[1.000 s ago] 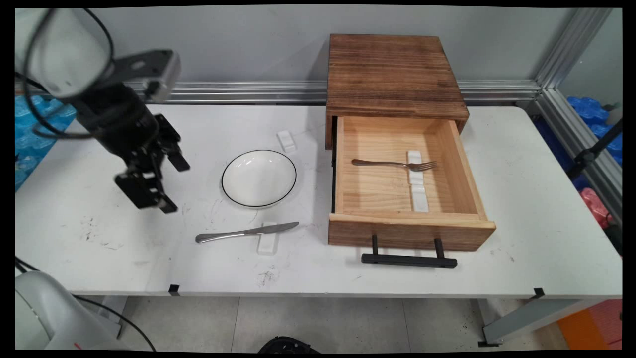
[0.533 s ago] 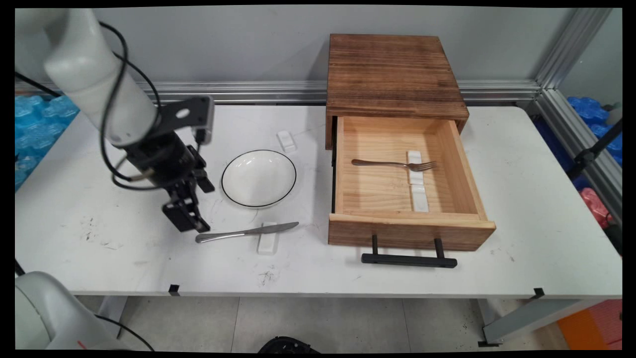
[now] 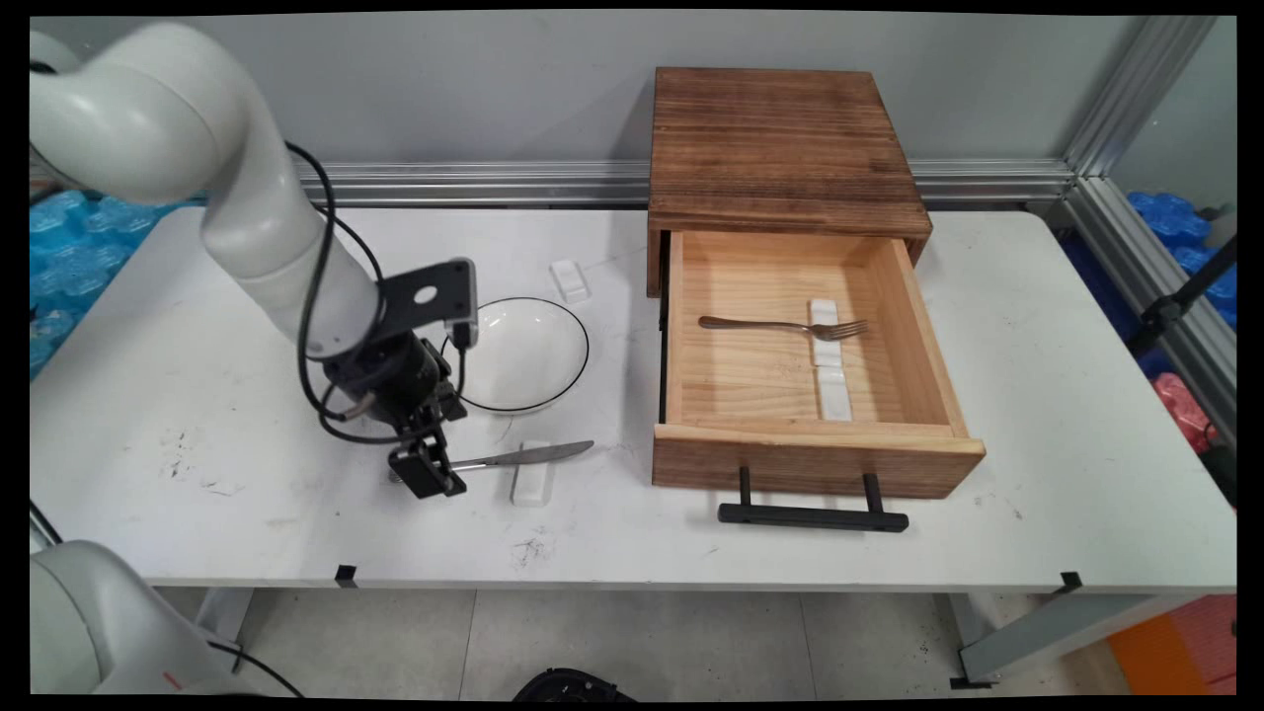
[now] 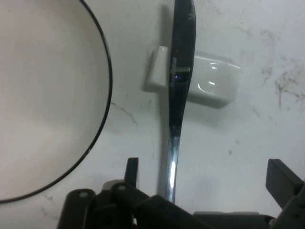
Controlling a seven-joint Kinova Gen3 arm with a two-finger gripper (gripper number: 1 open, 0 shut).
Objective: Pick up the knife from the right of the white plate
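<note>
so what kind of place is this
Probably a robotics lab test bench: a bare scuffed white table framed by aluminium rails, with a dark wooden drawer box and a black-rimmed white bowl laid out as props.

One knife (image 3: 513, 457), one fork (image 3: 785, 325), one bowl (image 3: 528, 354), four white rests (image 3: 531, 485), one drawer box (image 3: 790, 286).

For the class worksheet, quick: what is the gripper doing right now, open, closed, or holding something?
Gripper: open, holding nothing, its fingers on either side of the knife handle.

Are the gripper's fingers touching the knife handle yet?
Apart. The hand view shows the fingers spread wide, white table visible between each and the knife.
</note>
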